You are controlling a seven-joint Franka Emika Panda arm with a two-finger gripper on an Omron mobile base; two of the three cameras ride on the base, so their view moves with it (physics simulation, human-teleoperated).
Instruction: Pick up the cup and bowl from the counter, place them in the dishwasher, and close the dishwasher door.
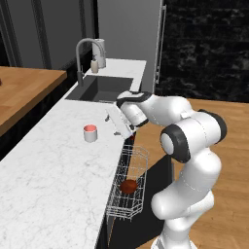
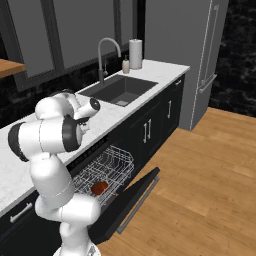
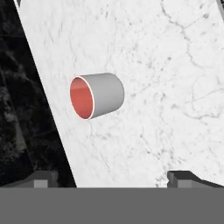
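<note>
Bowl [image 1: 129,186] already in dishwasher rack [image 1: 130,182]; door [image 2: 131,200] down. Cup [image 1: 90,133] upright on counter [image 1: 48,170], well clear of sink [image 1: 99,89]. Gripper [image 1: 118,125] wide, empty, beside cup. Cup pickup in hand; next calls for straddling cup, closing.

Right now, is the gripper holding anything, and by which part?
Nothing is held. The gripper is open; the cup stands apart on the counter.

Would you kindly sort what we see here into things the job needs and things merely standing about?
Job:
cup, upright on the counter
bowl, in the dishwasher rack
dishwasher door, open
gripper, open

Standing about:
sink
faucet
soap bottle
fridge
</note>
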